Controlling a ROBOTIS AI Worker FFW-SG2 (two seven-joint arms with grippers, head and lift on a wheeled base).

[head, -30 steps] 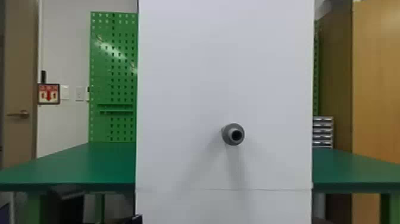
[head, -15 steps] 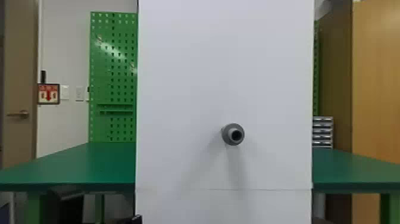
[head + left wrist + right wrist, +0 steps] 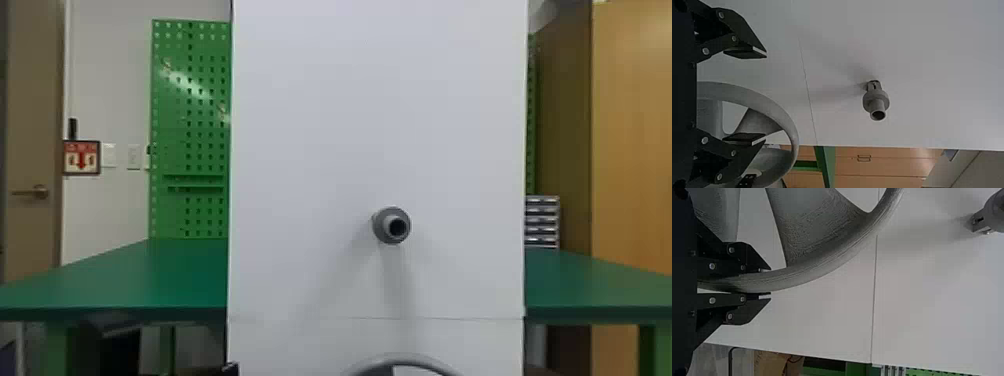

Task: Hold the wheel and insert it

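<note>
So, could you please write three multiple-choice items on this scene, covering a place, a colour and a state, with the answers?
1. In the head view, where is the wheel relative to the grey peg?
A) Above it
B) Below it
C) Pushed onto it

2. What colour is the table?
A) Green
B) White
C) Red

3. What state is the right pincer in?
A) Wide open, holding nothing
B) Closed on the peg
C) Closed on the wheel's rim

Answers:
1. B: the top arc of the rim shows at the bottom edge, under the peg.
2. A: its green top shows on both sides of the white panel.
3. C: the right wrist view shows the rim between its two fingers.
</note>
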